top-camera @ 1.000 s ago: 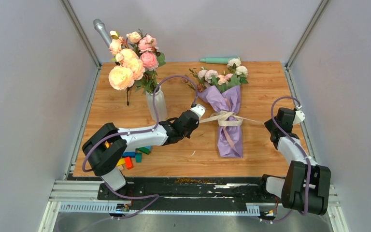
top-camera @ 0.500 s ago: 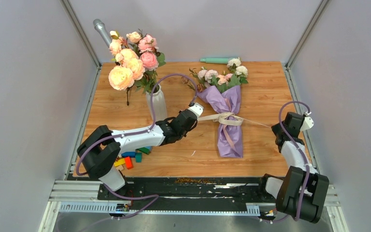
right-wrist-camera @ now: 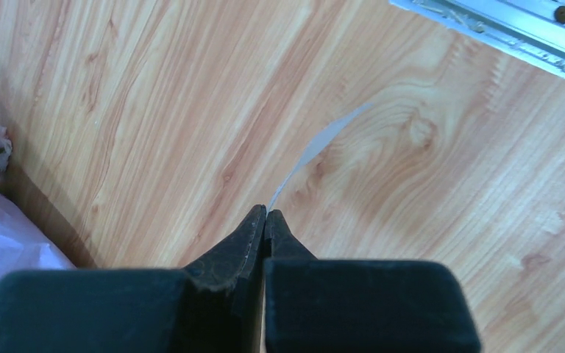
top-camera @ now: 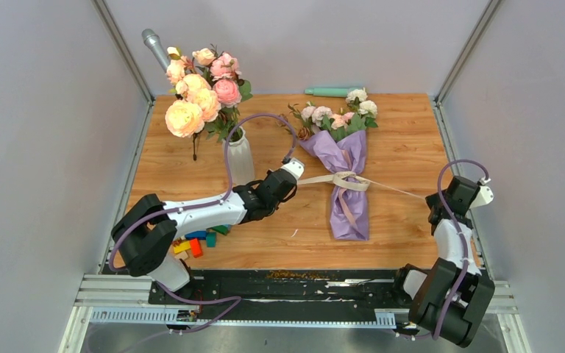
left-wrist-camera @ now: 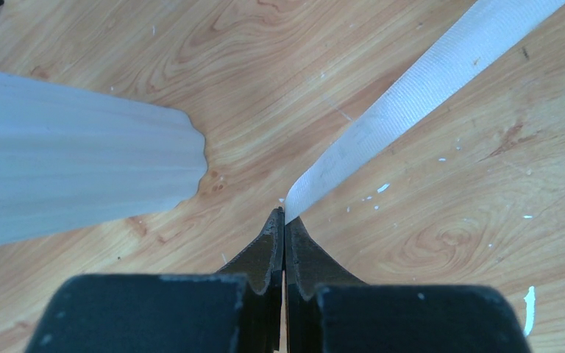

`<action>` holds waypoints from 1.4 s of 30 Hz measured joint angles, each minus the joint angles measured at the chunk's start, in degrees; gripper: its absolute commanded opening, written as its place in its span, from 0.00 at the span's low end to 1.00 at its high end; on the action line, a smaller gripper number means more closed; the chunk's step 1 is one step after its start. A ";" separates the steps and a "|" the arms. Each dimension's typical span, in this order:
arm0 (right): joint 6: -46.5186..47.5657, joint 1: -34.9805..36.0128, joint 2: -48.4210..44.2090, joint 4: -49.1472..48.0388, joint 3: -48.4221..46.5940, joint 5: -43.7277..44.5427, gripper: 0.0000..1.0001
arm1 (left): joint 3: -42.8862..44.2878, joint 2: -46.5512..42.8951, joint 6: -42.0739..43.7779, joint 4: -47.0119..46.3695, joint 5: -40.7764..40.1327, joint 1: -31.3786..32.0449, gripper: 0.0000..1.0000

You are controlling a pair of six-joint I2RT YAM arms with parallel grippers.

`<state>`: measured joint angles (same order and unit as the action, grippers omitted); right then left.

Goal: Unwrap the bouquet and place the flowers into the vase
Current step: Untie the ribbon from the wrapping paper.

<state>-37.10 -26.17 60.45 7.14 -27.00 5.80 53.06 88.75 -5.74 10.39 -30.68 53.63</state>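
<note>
Blocks: a few coloured blocks (top-camera: 200,243) sit by the near-left corner of the table (top-camera: 404,140), partly under the left arm.
Right gripper (right-wrist-camera: 266,212): close to the right edge, fingers pressed together on the thin end of the beige ribbon (top-camera: 349,182).
Left gripper (left-wrist-camera: 285,215): left of the middle, just beside the foot of the vase (top-camera: 240,158), jaws pinched on the ribbon's other end.
Ribbon: tied round the bouquet (top-camera: 352,213), with both tails stretched straight out to the grippers.
Bouquet: lies flat mid-table in lilac paper, stem end toward the near edge.
Flowers (top-camera: 338,116): inside the wrap, heads toward the far edge.
Vase: upright left of the bouquet, holding larger peach and pink blooms (top-camera: 199,88).
Far edge: a teal tube (top-camera: 331,91).
</note>
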 measured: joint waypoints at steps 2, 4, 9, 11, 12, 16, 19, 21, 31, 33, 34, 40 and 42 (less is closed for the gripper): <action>0.39 -1.20 -0.20 0.31 -0.02 -0.42 0.00 | -0.28 -0.20 -0.22 0.55 -0.33 -0.02 0.00; 0.76 -2.49 -0.35 0.48 0.00 -0.76 0.00 | -0.55 -0.70 -0.44 1.11 -0.52 -0.07 0.00; 1.49 -4.76 -0.66 0.87 0.00 -1.46 0.00 | -1.16 -3.23 -1.01 2.03 -0.63 -0.11 0.00; 1.73 -5.64 -0.66 0.98 0.00 -1.81 0.00 | -1.16 -4.22 -1.22 2.32 -0.68 -0.11 0.00; 1.86 -6.10 -0.66 1.03 0.00 -1.92 0.00 | -1.16 -4.74 -1.36 2.45 -0.68 -0.11 0.00; 2.51 -8.24 -0.66 1.25 0.00 -2.47 0.00 | -1.16 -6.93 -1.46 3.26 -0.68 -0.11 0.00; 3.02 -9.86 -0.66 1.42 0.00 -2.91 0.00 | -1.16 -7.82 -1.57 4.20 -0.68 -0.11 0.00; 3.32 -10.82 -0.66 1.73 0.00 -3.02 0.00 | -1.16 -8.04 -1.64 4.83 -0.66 -0.11 0.00; 4.20 -14.69 -0.66 2.10 0.00 -4.39 0.00 | -1.16 -9.03 -2.86 7.85 2.16 -1.09 0.00; 4.22 -15.61 -0.66 2.10 0.00 -4.42 0.00 | -1.16 -9.60 -3.04 8.48 2.69 -1.55 0.00; 4.22 -15.96 -0.66 2.12 0.00 -4.44 0.00 | -1.16 -9.99 -3.10 8.76 2.84 -1.68 0.00; 4.20 -17.03 -0.46 2.19 0.00 -4.76 0.00 | -1.16 -12.61 -3.15 10.58 3.48 -1.92 0.00; 4.22 -17.18 -0.26 2.19 0.00 -4.85 0.00 | -1.14 -13.29 -3.13 11.63 3.65 -1.92 0.00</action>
<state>-32.88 -43.35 60.18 9.32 -27.00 0.95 51.92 75.46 -8.86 22.02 -27.03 51.70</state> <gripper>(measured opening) 0.010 0.006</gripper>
